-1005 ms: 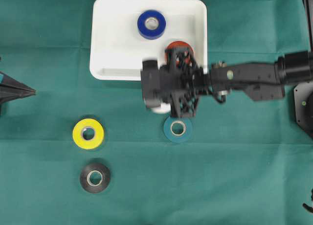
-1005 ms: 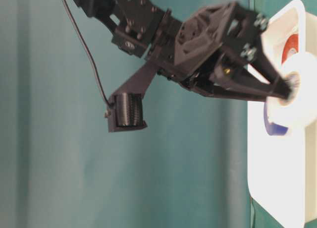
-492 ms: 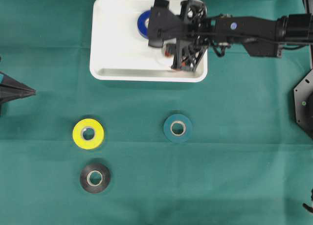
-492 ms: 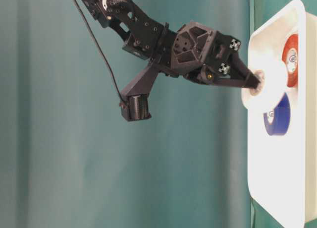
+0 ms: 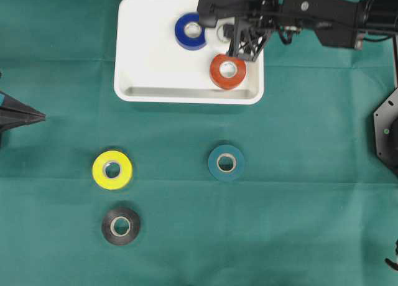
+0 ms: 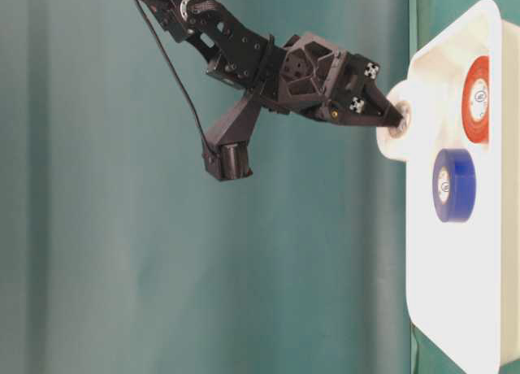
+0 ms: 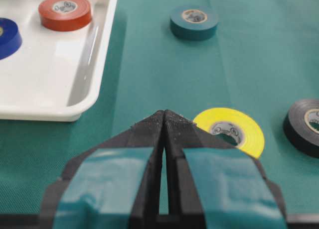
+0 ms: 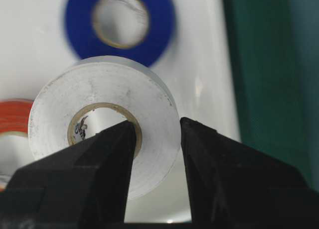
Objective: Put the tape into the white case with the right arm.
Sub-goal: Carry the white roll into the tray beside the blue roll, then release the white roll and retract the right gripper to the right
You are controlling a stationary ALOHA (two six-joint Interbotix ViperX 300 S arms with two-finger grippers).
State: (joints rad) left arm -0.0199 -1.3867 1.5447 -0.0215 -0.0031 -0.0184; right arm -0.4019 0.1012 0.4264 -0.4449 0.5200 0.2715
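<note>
While draped wall to wall, green cloth (image 5: 298, 224) under white case (image 5: 146, 68).

Probably a robotics lab: a green cloth (image 5: 298, 224) covers the bench beneath a black robot arm (image 5: 323, 12).

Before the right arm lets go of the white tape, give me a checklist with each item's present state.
1. Right gripper shut on the white tape, one finger through its core: ok.
2. White tape above the white case, inside its rim: ok.
3. Drop spot free of the blue tape and the red tape: cannot tell; both lie close by.
4. White tape low enough to release: not ok; the table-level view shows it well off the case floor.
5. Left gripper shut, out of the way over the cloth: ok.
</note>
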